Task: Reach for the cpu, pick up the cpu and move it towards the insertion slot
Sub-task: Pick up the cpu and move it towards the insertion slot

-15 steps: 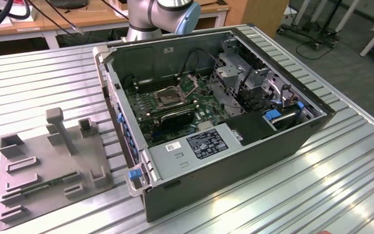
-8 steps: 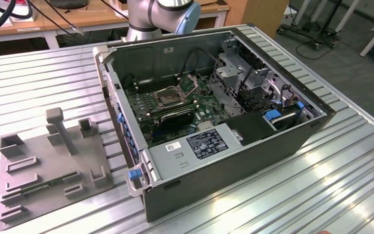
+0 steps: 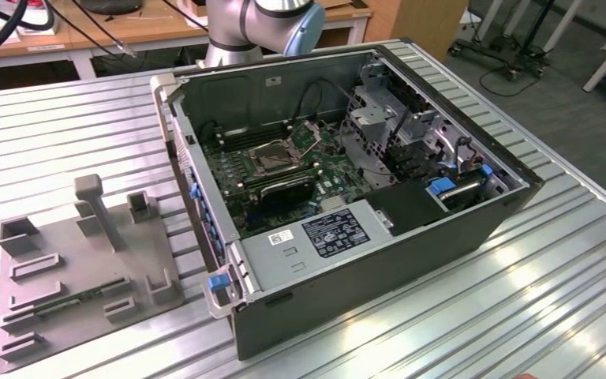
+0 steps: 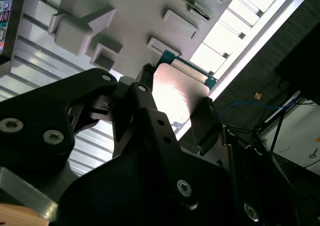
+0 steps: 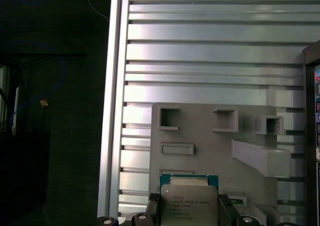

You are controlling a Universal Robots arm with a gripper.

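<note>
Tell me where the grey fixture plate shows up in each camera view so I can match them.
Exterior view: grey fixture plate on the table, at the exterior view's left of the computer case.
Second wrist view: beyond the cpu, here.
First wrist view: directly behind the cpu, here.
Shared landmark: the plate's tall post.
</note>
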